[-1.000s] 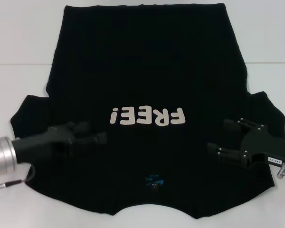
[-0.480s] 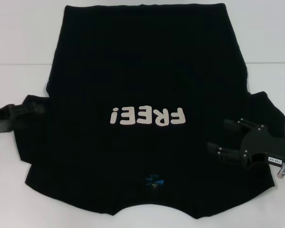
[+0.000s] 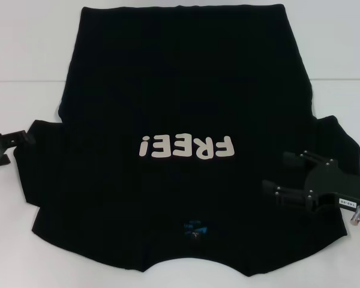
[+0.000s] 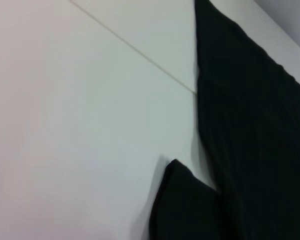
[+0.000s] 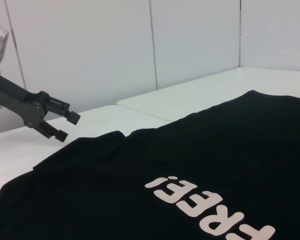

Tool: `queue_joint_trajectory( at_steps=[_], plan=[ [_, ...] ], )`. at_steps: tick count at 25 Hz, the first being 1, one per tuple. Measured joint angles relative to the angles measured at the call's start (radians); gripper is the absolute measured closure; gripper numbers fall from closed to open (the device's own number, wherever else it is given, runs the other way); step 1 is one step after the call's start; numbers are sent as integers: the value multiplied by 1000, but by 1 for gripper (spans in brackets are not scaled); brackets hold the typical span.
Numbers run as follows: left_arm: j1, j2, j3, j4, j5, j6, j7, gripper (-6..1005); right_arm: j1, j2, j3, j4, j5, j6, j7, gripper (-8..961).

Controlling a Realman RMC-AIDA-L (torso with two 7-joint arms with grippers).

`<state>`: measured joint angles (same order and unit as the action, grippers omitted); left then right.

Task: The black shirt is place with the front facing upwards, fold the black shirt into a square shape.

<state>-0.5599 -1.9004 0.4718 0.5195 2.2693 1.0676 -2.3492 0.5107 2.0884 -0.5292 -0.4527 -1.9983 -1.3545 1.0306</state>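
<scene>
Black shirt (image 3: 180,90) lies flat; released right pincer (image 3: 283,171) above it, released left pincer (image 3: 15,147) beside sleeve.

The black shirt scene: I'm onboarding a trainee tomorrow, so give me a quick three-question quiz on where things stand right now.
1. True or false: the black shirt lies with its "FREE!" print facing up.
2. Which gripper is above the cloth? A) left gripper B) right gripper C) both
3. Fill in: the left gripper is beside the shirt's ____, over the white table.

Key
1. True.
2. B: the right gripper, fingers spread, is over the shirt near its right sleeve; the left is off the cloth edge.
3. Left sleeve.
</scene>
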Motion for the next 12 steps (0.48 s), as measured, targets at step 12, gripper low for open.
queue_joint_trajectory(
  at_steps=[12],
  plan=[
    [1,-5,6,-32,8,-14,7,74,-3,-1,0,-1,-1,-10,3,42]
  ],
)
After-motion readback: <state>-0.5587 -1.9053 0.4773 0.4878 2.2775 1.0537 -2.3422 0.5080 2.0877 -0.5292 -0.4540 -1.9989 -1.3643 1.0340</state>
